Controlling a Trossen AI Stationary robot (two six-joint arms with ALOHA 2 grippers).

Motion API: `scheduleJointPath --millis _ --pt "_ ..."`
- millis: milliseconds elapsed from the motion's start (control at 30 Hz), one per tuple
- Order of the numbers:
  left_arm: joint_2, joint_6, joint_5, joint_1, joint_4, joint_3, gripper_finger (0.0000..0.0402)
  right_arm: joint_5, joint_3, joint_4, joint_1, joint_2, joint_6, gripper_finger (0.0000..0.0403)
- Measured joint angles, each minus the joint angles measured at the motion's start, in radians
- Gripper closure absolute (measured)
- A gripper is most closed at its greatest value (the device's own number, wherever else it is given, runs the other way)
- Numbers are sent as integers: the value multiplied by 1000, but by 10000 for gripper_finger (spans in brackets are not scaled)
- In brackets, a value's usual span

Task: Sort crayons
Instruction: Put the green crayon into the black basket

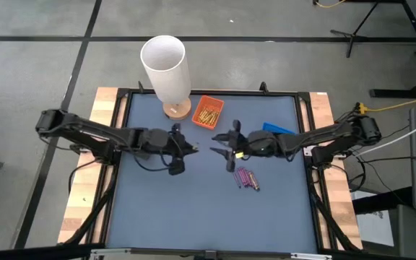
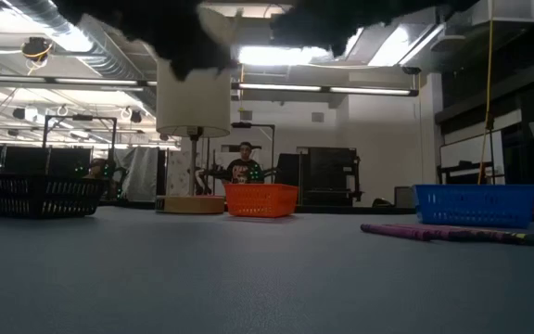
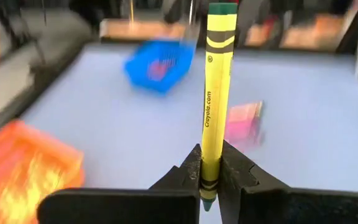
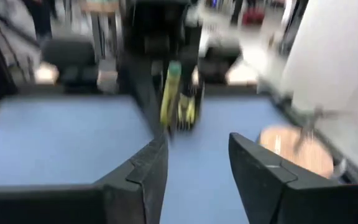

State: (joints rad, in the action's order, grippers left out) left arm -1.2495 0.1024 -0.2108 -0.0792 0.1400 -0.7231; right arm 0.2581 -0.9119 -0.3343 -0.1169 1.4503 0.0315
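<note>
My left gripper (image 3: 209,171), above the table's middle (image 1: 188,148), is shut on a yellow-wrapped crayon (image 3: 218,93) with green ends. Facing it, my right gripper (image 4: 197,162) stands open just to the right (image 1: 219,148), with nothing between its fingers. Its wrist view shows the held crayon (image 4: 168,96) ahead. An orange tray (image 1: 208,112) at the far middle holds yellow crayons. A blue tray (image 1: 276,130) stands to the right. Several purple crayons (image 1: 246,178) lie flat on the mat. My left gripper pinches the yellow crayon between its two fingers near one green end (image 3: 209,186), which pokes out just behind them. The rest of the crayon sticks out past the fingertips (image 3: 188,168). It is lifted clear of the table.
A tall white cylinder (image 1: 166,68) on a round wooden base (image 1: 178,110) stands at the far edge, left of the orange tray. A black frame (image 1: 121,108) borders the blue mat. The near half of the mat is free room. A person (image 2: 245,169) shows in the room behind.
</note>
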Motion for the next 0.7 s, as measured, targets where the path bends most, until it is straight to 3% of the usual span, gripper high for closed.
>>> scheduleJointPath --millis 267,433,700 --pt "151 53 -11 31 -597 0 392 -8 0 350 0 -7 -110 233" --pt "198 139 -16 66 -901 0 392 -9 0 470 0 -7 -158 233" --pt "193 187 -20 119 -1185 0 392 -9 0 518 0 -7 -161 233"
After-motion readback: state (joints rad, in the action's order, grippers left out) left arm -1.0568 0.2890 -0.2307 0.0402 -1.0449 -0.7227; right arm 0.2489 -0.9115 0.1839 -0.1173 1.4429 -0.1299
